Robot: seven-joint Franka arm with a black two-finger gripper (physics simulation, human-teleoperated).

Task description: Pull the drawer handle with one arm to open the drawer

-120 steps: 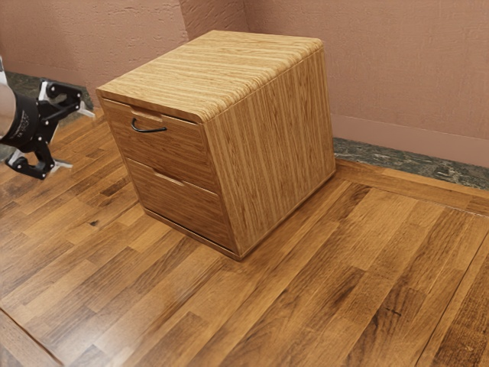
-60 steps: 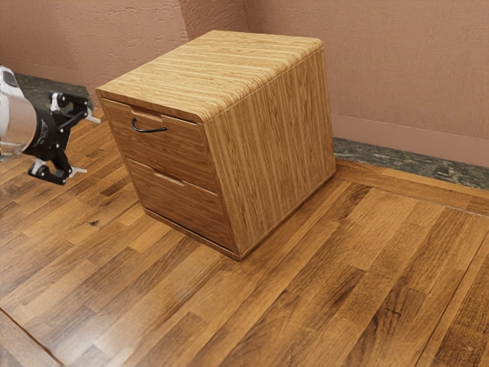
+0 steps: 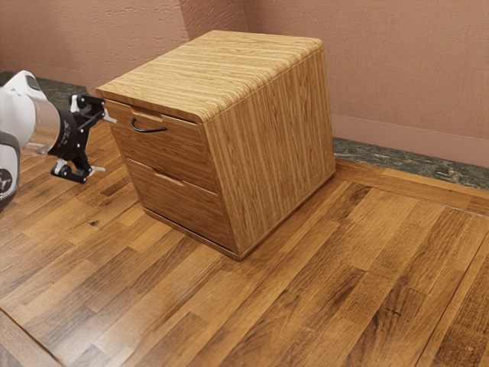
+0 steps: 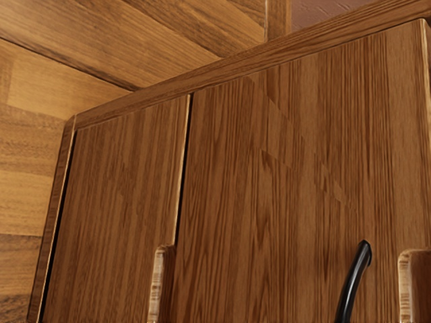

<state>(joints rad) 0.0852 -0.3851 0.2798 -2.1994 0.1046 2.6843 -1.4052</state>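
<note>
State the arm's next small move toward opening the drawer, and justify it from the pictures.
Probably advance the claw toward the handle: the claw is open and stands apart from the top drawer, which looks shut, and the handle is not yet within its grasp.

Top drawer (image 3: 164, 149) wooden, shut flush in cabinet (image 3: 267, 130); black curved handle (image 3: 149, 131) near upper edge.

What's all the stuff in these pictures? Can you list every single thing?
Cabinet: one, light striped wood, on the floor near the wall.
Upper drawer: one, brown wood, top of the cabinet's front.
Lower drawer: one, brown wood, under the upper drawer.
Handle: one, black, on the upper drawer.
Floor: brown wooden planks, under the cabinet.
Wall: pinkish brown, behind the cabinet.
Arm: one, white, exterior view's left.
Gripper: one, black, open, apart from the handle.
</note>
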